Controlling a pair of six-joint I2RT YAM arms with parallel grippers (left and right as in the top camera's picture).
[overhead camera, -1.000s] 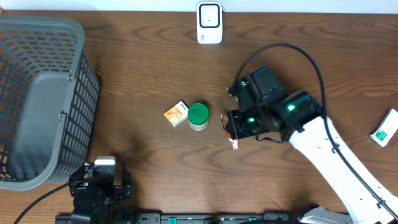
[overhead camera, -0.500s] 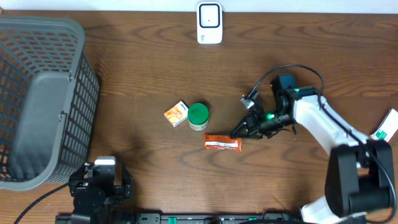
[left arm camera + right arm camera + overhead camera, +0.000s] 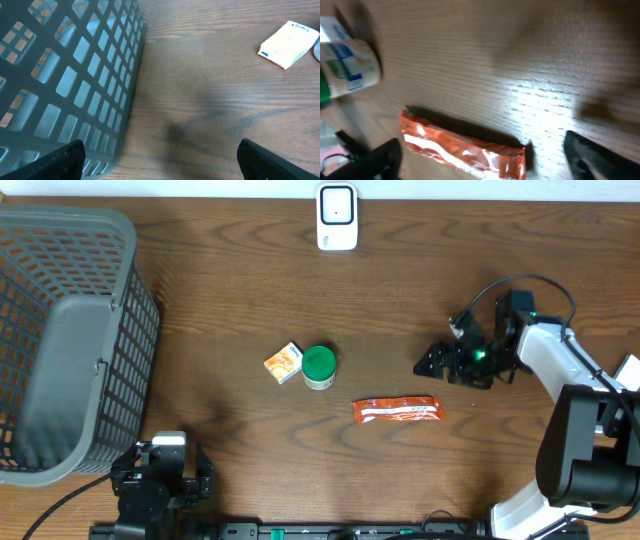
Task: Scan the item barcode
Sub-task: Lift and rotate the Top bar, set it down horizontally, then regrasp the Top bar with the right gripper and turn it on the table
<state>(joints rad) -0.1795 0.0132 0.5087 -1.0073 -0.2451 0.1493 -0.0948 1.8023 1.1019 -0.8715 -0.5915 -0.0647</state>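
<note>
"Bar, where is it?"
"You see it flat on the tabletop, near your right hand, which is released. Left hand: spread, empty."

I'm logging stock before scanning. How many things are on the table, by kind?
Boxes: 2 (orange box; white box at the right edge, partly hidden)
Jar: 1
Wrapped bar: 1
Basket: 1
Scanner: 1
Total: 6
</note>
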